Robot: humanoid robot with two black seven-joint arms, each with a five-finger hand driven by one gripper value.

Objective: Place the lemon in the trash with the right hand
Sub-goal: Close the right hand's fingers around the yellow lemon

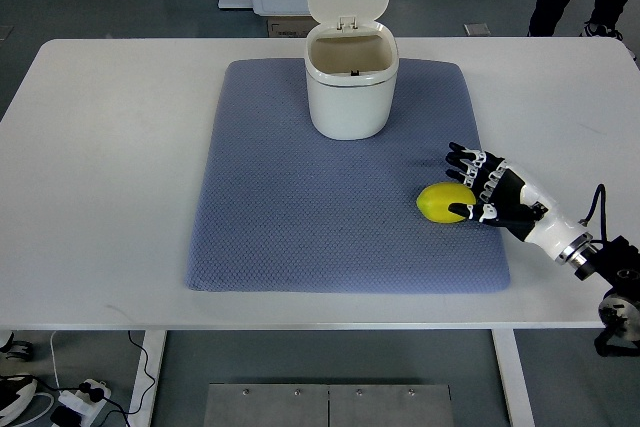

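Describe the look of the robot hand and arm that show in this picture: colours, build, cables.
Only the right robot hand shows. Its fingers are black and jointed, with white segments between the knuckles, and the palm is black. Behind it runs a smooth white forearm shell ending in a silver metal ring, then black arm parts at the picture's edge. A thin black cable loops up beside the wrist.

Bright, even overhead light floods the white table point(120, 167), washing it nearly featureless; the trash bin point(350, 87) casts only a soft shadow. Focus holds sharp edge to edge.
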